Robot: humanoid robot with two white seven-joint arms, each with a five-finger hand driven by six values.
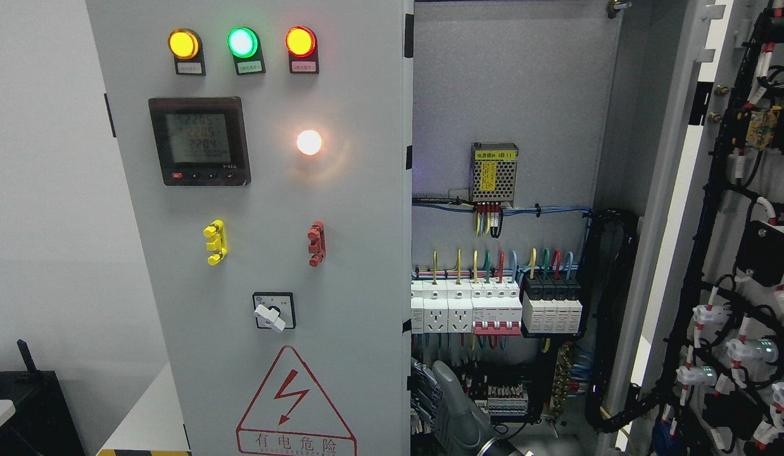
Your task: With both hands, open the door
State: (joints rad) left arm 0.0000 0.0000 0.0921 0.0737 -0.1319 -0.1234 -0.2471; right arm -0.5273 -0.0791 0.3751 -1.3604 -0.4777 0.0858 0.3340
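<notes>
The grey cabinet's left door (271, 209) stands closed and carries four lamps, a meter and a rotary switch. The right door (740, 253) is swung wide open to the right, its wired inner face showing. My right hand (452, 405) rises from the bottom edge inside the opening, close beside the left door's free edge (409, 285). Its grey body is partly cut off by the frame, and I cannot make out whether it touches that edge. My left hand is out of view.
Inside the cabinet are a row of breakers and sockets (493, 307), a small power supply (494, 172) and cable bundles (610, 316). A black box (25, 405) sits low at the left by a white wall.
</notes>
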